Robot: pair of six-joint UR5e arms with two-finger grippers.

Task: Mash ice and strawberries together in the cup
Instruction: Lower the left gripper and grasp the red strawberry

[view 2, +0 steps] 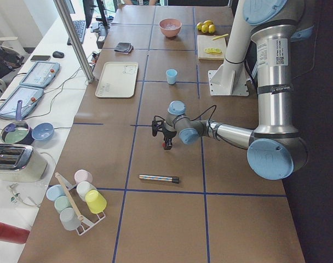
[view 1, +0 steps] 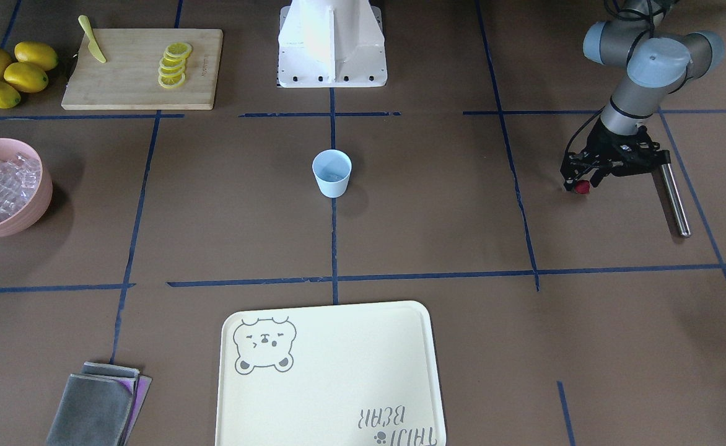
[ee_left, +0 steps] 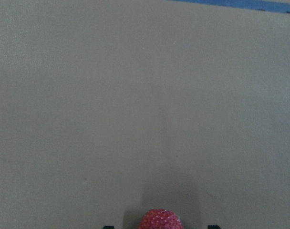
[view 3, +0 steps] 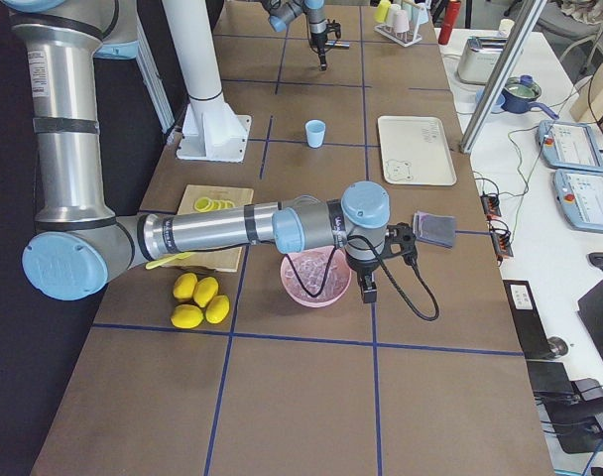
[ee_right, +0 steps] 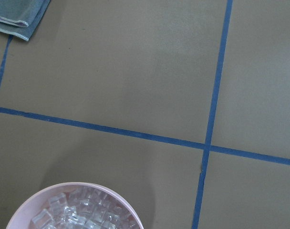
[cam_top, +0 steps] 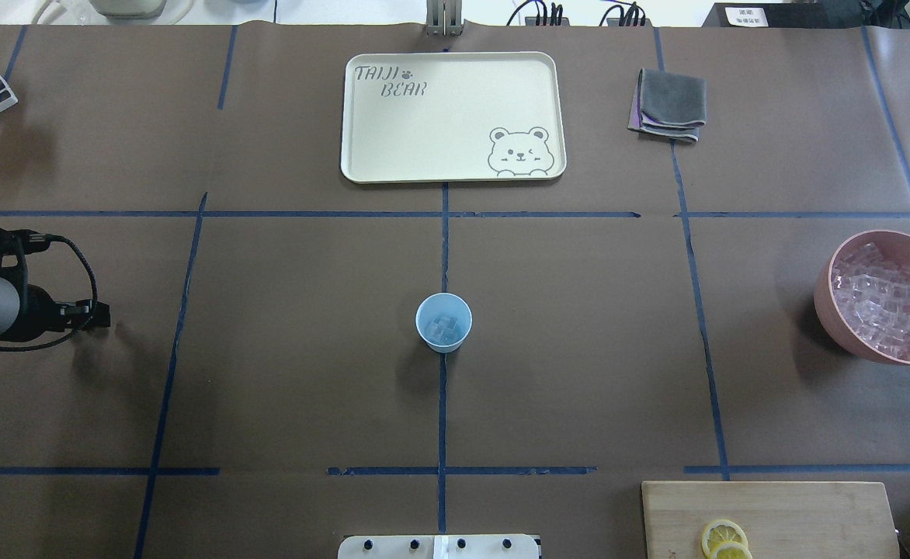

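Plainly, tray [cam_top: 455, 116]: printed "TAIJI BEAR", upper centre overhead.
cup [cam_top: 422, 335]: mid-frame, ice [cam_top: 446, 326] inside.
left gripper [view 1: 581, 183]: right of front-facing view, fingers open around strawberry [view 1: 582, 188].
right gripper [view 3: 369, 290]: fingers open.

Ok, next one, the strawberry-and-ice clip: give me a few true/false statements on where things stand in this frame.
1. The cup has ice in it. True.
2. The strawberry lies in the cup. False: it lies on the table off to the side, well apart from the cup.
3. A metal rod lies on the table beside the left gripper. True.
4. The cup stands on the tray. False: it stands on the table, apart from the tray.
5. The pink bowl holds strawberries. False: it holds only ice cubes.
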